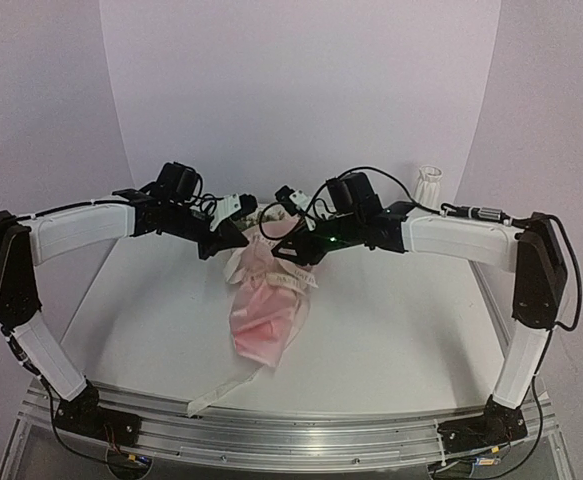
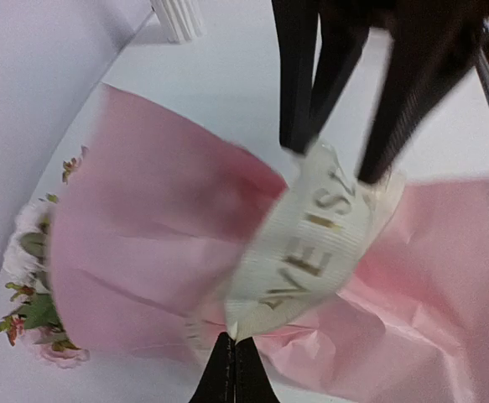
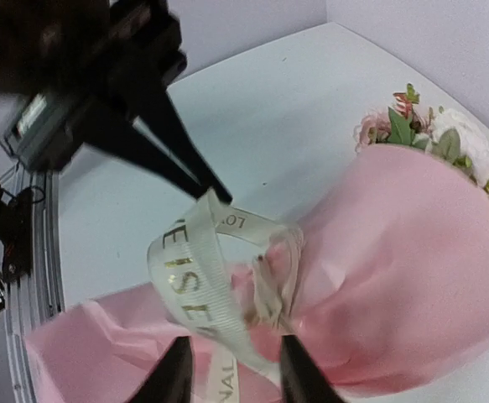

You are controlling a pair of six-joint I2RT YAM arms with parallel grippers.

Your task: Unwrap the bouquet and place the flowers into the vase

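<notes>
Two arms: both lean in over the middle of the table (image 1: 401,330) and meet right above the bouquet (image 1: 266,310).
Bouquet: lying on its side mid-table, with the pink wrapping paper (image 2: 143,235) closed around it. The flowers (image 3: 433,138) poke out of the wide end.
Ribbon: the cream ribbon (image 2: 311,252) sits around the waist of the paper. It's puffed up into a slack loop, and a loose tail (image 1: 226,388) trails toward the near edge.
Left gripper (image 2: 230,340): pinched tight on one bit of the ribbon.
Right gripper (image 3: 233,340): jaws a little apart, straddling the ribbon loop. Doesn't look to me like it's actually squeezing it.
Vase (image 1: 429,183): upright at the back right, well apart from the bouquet. Can't see anything in it.
Done so far: I'd say only the start of the untying, since the ribbon looks loosened but isn't off.
Left to do: pretty much everything. Get the ribbon off, open the paper, pull the stems out, then carry them over and drop them into the vase.
</notes>
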